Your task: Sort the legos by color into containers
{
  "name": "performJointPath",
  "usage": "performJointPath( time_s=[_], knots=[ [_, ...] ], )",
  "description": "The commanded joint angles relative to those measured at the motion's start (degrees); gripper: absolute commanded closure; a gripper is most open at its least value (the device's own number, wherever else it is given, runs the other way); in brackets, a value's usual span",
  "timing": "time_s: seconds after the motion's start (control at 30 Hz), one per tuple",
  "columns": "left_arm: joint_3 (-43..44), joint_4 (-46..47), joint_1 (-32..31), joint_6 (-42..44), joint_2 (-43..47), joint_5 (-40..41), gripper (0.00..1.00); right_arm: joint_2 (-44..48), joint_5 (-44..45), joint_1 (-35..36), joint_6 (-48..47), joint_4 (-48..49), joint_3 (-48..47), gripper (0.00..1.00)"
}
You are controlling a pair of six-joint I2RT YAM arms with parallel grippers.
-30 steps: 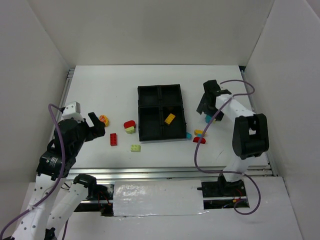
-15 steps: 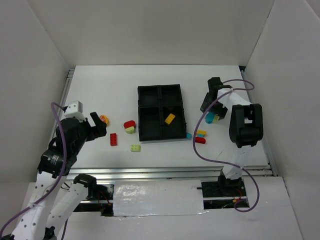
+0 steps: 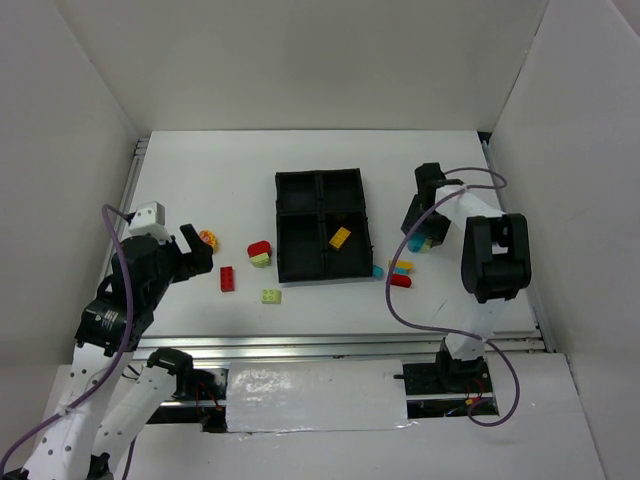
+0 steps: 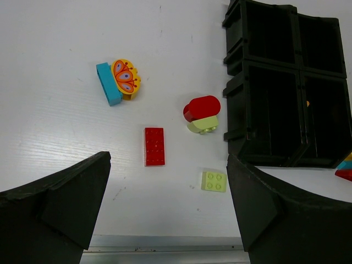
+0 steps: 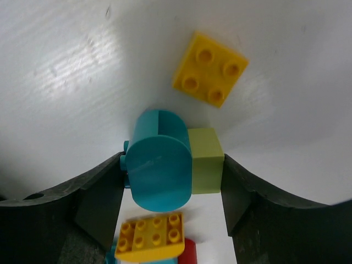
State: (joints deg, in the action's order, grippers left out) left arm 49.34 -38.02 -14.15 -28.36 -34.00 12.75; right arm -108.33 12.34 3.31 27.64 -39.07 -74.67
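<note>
R end effector (image 5: 171, 181) pinches teal rounded brick (image 5: 159, 170) plus lime brick (image 5: 206, 162) at its 3 o'clock (both on worktop (image 5: 82, 66)). L end effector (image 4: 168, 164) spread wide, holding nothing.

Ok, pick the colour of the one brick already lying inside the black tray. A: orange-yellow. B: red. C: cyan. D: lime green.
A: the orange-yellow brick lies in the near-right compartment of the black tray, and no other brick shows inside it.
</note>
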Motion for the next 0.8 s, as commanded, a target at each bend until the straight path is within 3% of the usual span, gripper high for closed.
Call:
performJointPath(
  time_s=[0.0, 0.17, 0.3, 0.4, 0.5, 0.63, 0.77],
  knots=[
    [0.14, 2.43, -0.17, 0.94, -0.28, -0.53, 0.00, 9.17, -1.18, 3.09, 1.28, 1.45, 2.60, 0.76],
    [0.41, 5.40, -0.26, 0.24, -1.16, -10.27, 0.00, 21.13, 7.42, 15.37, 6.36, -3.46, 1.46, 0.75],
    [-4.06, 20.12, -0.52, -4.23, -2.64, -31.06, 0.01, 27.99, 9.81, 23.92, 9.80, -5.75, 0.15, 0.75],
    [-6.96, 32.68, -3.50, -10.65, -5.89, -38.91, 0.01, 32.03, 11.57, 30.16, 12.87, -8.83, -1.61, 0.74],
    [-7.68, 40.54, -11.75, -13.39, -8.70, -37.90, 0.01, 35.54, 11.04, 36.56, 15.59, -8.92, -2.14, 0.74],
    [-6.19, 47.58, -25.80, -11.38, -13.80, -28.26, 0.00, 37.06, 14.89, 45.28, 20.86, -9.79, -4.59, 0.72],
    [-6.27, 51.46, -34.61, -9.61, -18.99, -17.70, 0.01, 35.74, 22.36, 52.49, 26.41, -11.82, -7.76, 0.71]
  ],
)
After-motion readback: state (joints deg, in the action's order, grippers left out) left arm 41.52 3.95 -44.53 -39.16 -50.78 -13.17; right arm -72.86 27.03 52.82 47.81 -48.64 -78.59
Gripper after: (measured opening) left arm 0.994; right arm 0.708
